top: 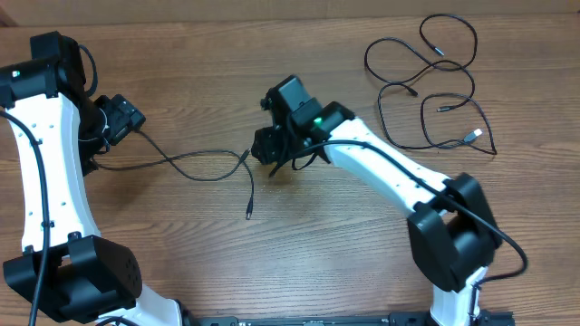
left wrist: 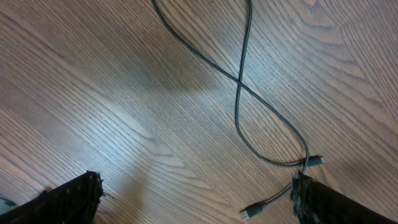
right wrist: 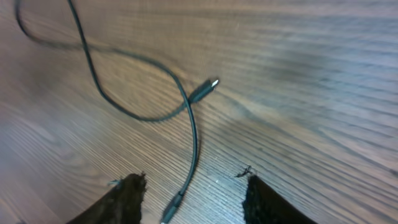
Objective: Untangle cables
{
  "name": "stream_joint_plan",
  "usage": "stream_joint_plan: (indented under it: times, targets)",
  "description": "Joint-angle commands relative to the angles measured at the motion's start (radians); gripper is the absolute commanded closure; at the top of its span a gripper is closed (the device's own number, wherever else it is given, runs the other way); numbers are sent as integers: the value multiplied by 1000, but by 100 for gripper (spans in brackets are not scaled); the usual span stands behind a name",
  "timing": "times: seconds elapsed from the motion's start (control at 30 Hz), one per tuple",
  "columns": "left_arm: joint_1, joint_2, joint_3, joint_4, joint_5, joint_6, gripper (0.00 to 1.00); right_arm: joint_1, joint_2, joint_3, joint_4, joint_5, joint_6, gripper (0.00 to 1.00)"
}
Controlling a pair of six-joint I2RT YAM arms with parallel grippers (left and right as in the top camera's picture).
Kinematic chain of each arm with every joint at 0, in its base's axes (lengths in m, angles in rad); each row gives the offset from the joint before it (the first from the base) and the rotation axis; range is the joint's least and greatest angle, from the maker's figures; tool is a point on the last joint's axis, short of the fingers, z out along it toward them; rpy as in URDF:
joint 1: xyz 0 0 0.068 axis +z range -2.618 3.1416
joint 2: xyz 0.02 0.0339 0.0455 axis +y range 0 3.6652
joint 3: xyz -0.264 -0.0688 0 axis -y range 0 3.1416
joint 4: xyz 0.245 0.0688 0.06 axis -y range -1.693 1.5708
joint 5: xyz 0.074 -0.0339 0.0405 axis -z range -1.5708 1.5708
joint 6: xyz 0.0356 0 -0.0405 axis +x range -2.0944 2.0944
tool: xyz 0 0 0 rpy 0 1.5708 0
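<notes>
**A:** So, where do the cables stand?

**B:** In two lots. The loose cables point(top: 426, 86) lie in open loops at the far right of the table point(top: 362, 263), well apart from the left arm but close beside the right forearm. The middle strand point(top: 190, 170) runs from near the left gripper point(top: 122, 118) across to the right gripper point(right wrist: 193, 180). A tail drops from there toward the near edge and finishes in an end plug point(top: 247, 215). I cannot tell whether it is one cord or two lying together.

**A:** And the claws?

**B:** The left one is spread wide and holds nothing. In its wrist view the cord crosses itself on the wood, with two plug ends near one finger. The right one is apart too, low over the wood, and the cord passes down between its fingers point(right wrist: 127, 199). As far as I can see, neither pad touches it.

**A:** A pinch on that run, then?

**B:** I judge so. Centre the cord between the pads first, and grip the cord itself, not the silver-tipped plug point(right wrist: 205, 90) just past the crossing. The cord is thin and lies flat, so the fingertips need to be right down at the wood or it will slip out. Then lift gently and draw away from the crossing, so the loop opens rather than tightens. The left arm could pin its own end while that happens.
</notes>
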Motion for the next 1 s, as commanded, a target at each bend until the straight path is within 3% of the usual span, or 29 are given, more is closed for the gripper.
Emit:
stream_joint_plan:
  times: [0.0, 0.5, 0.97]
  targets:
    - [5, 8, -8, 0, 5, -13, 0, 37, 34, -3, 18, 2, -77, 52]
    - [4, 9, -8, 0, 5, -13, 0, 144, 135, -3, 90, 158, -147, 55]
    - [4, 8, -8, 0, 5, -13, 0, 147, 190, -3, 186, 211, -176, 61]
